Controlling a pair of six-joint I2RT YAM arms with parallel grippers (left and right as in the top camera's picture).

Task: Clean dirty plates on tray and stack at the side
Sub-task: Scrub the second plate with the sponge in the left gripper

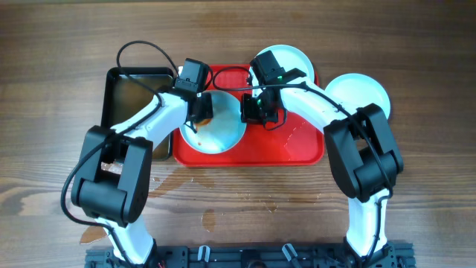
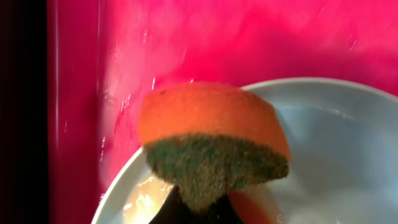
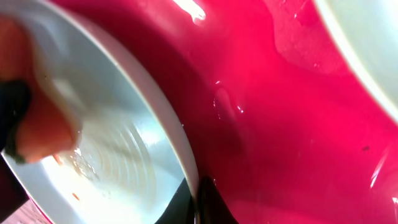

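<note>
A pale aqua plate [image 1: 219, 134] with orange-brown smears lies on the left of the red tray [image 1: 297, 145]. My left gripper [image 1: 201, 110] is shut on an orange and green sponge [image 2: 211, 140] and holds it over the plate [image 2: 323, 143]. My right gripper [image 1: 255, 112] is shut on the plate's right rim [image 3: 186, 162], one finger inside and one outside. A second plate [image 1: 286, 63] lies at the tray's far edge, partly hidden by my right arm. A third plate [image 1: 361, 93] lies on the table to the right of the tray.
A black tray [image 1: 130, 89] lies left of the red tray, partly under my left arm. The red tray [image 3: 286, 124] is wet. Water patches [image 1: 208, 219] lie on the wooden table in front.
</note>
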